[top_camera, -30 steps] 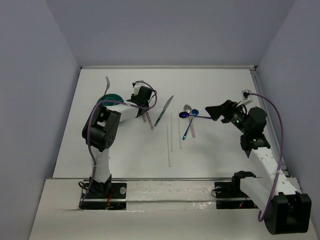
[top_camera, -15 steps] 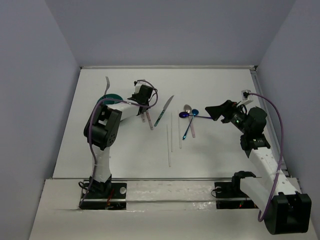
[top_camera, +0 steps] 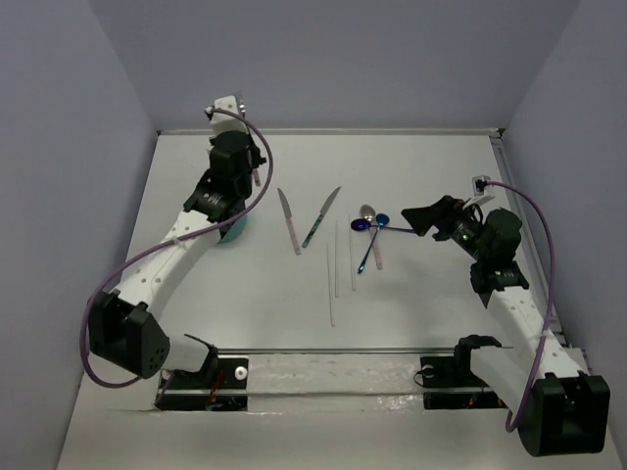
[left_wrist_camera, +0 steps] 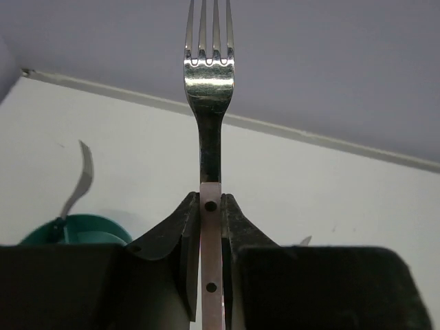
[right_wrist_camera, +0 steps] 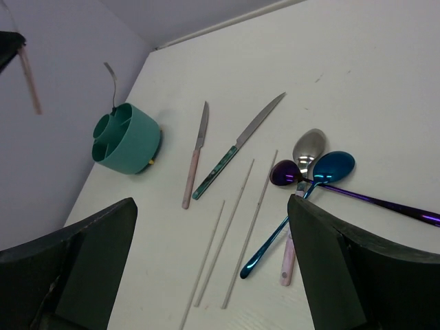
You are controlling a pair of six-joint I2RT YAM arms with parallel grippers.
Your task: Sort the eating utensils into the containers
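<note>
Two knives — pink-handled knife [right_wrist_camera: 194, 155], teal-handled knife [right_wrist_camera: 238, 146] — lie between caddy [right_wrist_camera: 127, 141] and chopsticks [right_wrist_camera: 224, 232].

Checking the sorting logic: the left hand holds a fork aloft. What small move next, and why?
Probably bring the fork over the teal caddy, handle down: the left hand grips its pink handle, tines up, and the caddy, already holding another fork, sits lower, off to one side.

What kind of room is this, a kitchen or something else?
Probably a robotics test bench, not a kitchen: a white table boxed in by blank walls, a left arm and right arm bolted at its near edge, and cutlery laid out beside a teal caddy.
</note>
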